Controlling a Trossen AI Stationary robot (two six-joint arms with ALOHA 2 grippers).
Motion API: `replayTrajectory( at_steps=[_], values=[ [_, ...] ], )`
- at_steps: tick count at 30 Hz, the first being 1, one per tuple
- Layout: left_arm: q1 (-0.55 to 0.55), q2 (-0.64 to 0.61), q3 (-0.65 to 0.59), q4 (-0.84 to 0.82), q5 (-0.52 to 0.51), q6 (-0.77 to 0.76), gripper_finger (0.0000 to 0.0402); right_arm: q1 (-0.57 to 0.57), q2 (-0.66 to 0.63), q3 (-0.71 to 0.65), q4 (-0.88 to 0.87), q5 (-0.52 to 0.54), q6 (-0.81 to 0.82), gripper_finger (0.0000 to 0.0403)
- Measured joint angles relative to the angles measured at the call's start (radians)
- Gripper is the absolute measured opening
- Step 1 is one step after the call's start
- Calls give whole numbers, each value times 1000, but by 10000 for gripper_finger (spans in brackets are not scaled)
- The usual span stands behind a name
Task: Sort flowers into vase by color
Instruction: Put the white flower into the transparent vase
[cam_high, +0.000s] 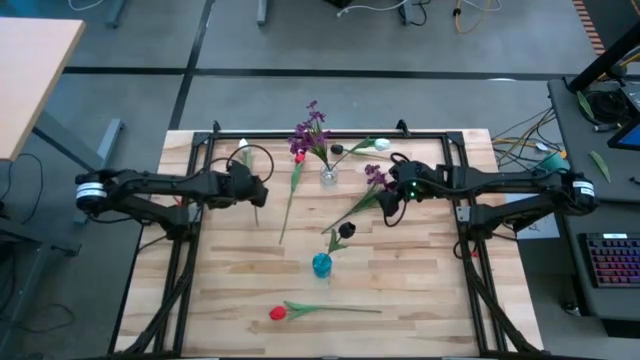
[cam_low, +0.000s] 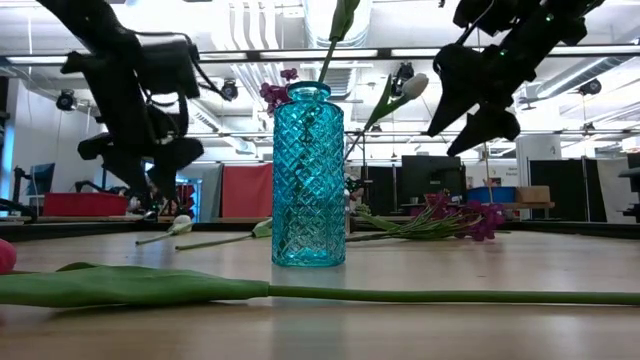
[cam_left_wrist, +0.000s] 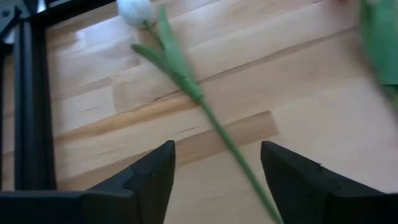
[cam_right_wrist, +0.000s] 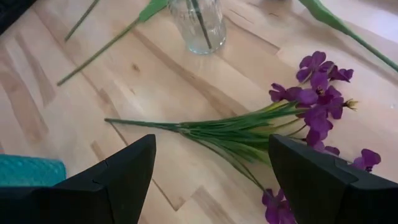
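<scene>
A white-budded flower (cam_left_wrist: 180, 74) lies flat on the table at the far left. My left gripper (cam_left_wrist: 217, 149) hangs open just above its stem, one finger on each side, touching nothing. A purple bunch (cam_right_wrist: 298, 112) lies on the table right of centre, and my right gripper (cam_right_wrist: 211, 140) hovers open above its stems. A clear glass vase (cam_high: 328, 178) at the far middle holds purple flowers (cam_high: 310, 130). A blue vase (cam_high: 321, 264) at the centre holds a near-black bloom (cam_high: 345, 231). One red tulip (cam_high: 278, 313) lies near the front edge.
A second red tulip (cam_high: 297, 158) lies beside the clear vase, its stem slanting toward the near left. Another white bud (cam_high: 381, 145) leans out to the right from the clear vase. A black frame (cam_high: 330, 133) runs along the table's far edge and sides. Bare wood shows at the near left and right.
</scene>
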Motion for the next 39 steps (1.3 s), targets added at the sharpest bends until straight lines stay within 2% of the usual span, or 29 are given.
replayTrajectory(
  at_steps=[4, 8, 14, 25, 31, 39],
  values=[
    [50, 52, 0, 17, -7, 23, 259, 10, 0, 0, 0, 0, 0, 302],
    [99, 111, -1, 78, -7, 63, 266, 15, 0, 0, 1, 0, 0, 300],
    [149, 196, -1, 148, 10, 100, 247, 23, 0, 0, 2, 0, 0, 298],
    [158, 327, 2, 251, 41, 125, 204, 27, 0, 0, 3, 0, 0, 299],
    [158, 337, 3, 260, 54, 135, 149, 34, 0, 0, 3, 1, 0, 295],
    [159, 335, 2, 261, 59, 162, 21, 57, 0, 0, 3, 2, 0, 292]
  ],
)
